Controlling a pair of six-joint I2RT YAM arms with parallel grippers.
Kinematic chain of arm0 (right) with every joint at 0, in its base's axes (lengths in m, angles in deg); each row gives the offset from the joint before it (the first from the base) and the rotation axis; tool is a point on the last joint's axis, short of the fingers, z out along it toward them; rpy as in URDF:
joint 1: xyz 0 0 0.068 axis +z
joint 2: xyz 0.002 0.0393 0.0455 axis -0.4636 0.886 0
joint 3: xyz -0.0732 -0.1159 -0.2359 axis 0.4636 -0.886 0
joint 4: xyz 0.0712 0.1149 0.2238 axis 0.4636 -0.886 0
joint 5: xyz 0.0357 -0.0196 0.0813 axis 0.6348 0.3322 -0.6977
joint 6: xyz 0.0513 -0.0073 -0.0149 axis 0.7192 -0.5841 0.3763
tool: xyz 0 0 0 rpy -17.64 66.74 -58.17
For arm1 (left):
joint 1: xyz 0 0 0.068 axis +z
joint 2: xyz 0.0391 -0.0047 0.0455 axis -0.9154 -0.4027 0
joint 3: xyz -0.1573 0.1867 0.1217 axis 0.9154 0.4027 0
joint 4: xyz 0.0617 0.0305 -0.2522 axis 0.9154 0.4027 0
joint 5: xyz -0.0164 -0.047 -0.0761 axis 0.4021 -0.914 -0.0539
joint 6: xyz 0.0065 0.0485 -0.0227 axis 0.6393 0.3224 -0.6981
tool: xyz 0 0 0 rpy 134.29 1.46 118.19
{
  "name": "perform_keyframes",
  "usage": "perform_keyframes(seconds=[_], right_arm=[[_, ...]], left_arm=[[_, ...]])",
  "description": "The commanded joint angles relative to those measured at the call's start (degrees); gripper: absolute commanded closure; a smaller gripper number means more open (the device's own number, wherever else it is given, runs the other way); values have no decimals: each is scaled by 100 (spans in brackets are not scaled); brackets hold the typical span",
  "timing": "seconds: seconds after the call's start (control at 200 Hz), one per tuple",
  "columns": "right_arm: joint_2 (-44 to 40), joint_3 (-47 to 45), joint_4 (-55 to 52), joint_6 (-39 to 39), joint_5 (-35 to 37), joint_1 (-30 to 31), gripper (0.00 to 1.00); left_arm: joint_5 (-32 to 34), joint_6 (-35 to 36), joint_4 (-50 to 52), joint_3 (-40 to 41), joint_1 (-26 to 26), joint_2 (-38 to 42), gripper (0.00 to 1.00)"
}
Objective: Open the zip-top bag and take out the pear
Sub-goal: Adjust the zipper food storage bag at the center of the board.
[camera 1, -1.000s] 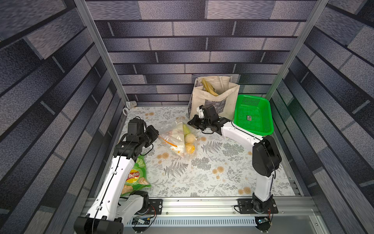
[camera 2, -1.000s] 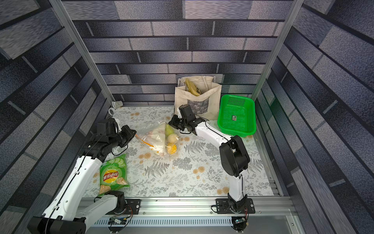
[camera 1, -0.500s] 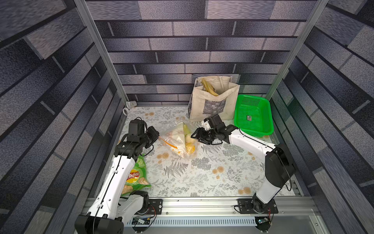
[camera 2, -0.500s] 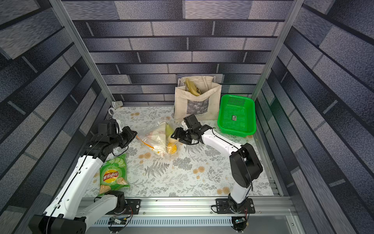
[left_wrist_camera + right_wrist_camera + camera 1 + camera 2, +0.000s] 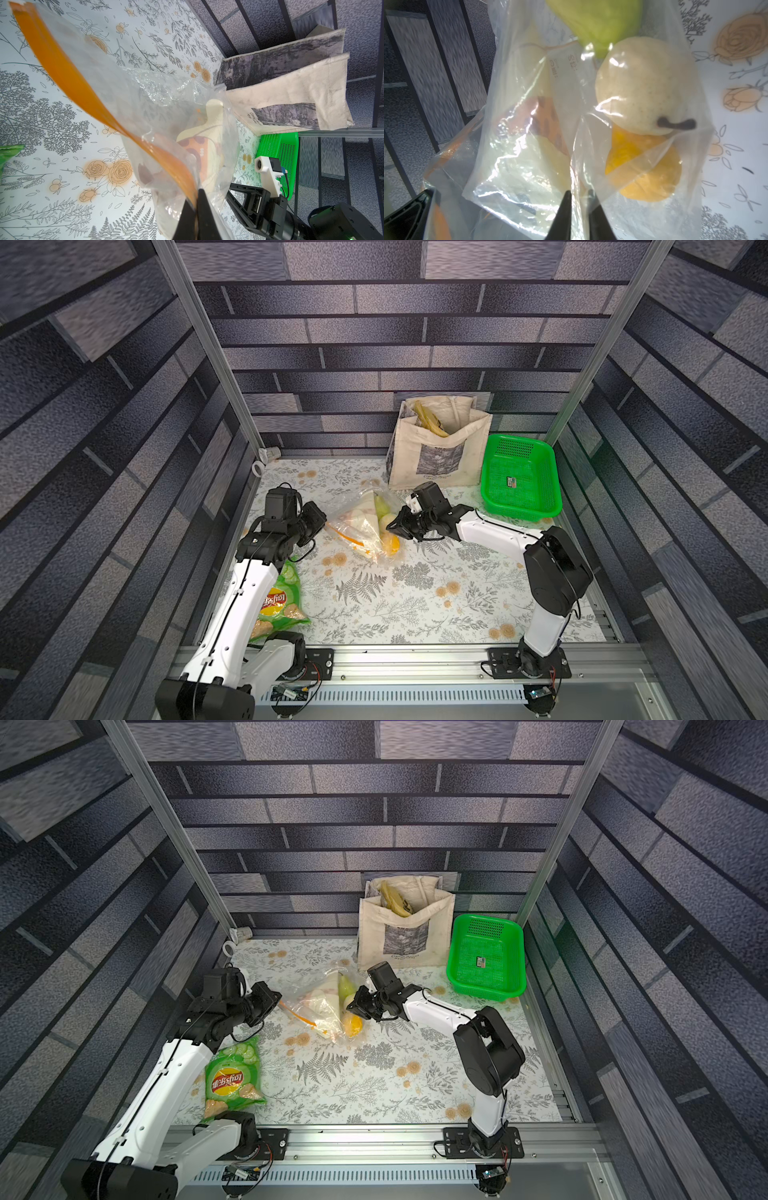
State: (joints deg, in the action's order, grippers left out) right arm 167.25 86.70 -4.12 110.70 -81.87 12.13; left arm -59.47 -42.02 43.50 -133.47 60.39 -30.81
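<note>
To pinch both sides: left fingers [image 5: 204, 214] clamp the orange zip strip [image 5: 83, 89]; right fingers [image 5: 562, 216] are closing on film of the zip-top bag [image 5: 361, 522] on the worktop [image 5: 374, 605], pear [image 5: 379, 504] inside. Pull apart slowly and level; the film likely slips.

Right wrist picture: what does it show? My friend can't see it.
The right gripper is closing on the clear zip-top bag. Inside are a pale pear with a dark stem, a green pear and an orange fruit.
</note>
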Motion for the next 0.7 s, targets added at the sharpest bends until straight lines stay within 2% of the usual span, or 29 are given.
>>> perform_keyframes(seconds=[0.0,0.095,0.21,0.351,0.381,0.431,0.486,0.571,0.696], right_arm=[[-1,344,238,-142,288,-43,100],[-55,873,-228,-751,448,-162,100],[-255,1503,-1062,-1884,852,-337,100],[-529,1910,-2045,-3162,1256,-482,100],[-569,1916,-2252,-3331,1294,-500,89],[-656,1869,-2566,-3644,1254,-503,66],[-784,1796,-2905,-4092,1076,-496,52],[-1156,1579,-3317,-4704,998,-419,42],[-1792,1196,-3401,-5137,606,-291,37]], left_arm=[[-151,129,-86,66,33,56,100],[-235,150,-137,31,24,9,100],[-365,167,-173,18,-40,-73,100],[-375,128,-292,172,-389,-148,100],[-367,124,-315,199,-483,-179,100],[-367,116,-341,223,-648,-243,100],[-358,116,-387,235,-824,-304,100],[-325,163,-485,224,-1047,-379,100],[-353,268,-551,139,-1220,-561,100]])
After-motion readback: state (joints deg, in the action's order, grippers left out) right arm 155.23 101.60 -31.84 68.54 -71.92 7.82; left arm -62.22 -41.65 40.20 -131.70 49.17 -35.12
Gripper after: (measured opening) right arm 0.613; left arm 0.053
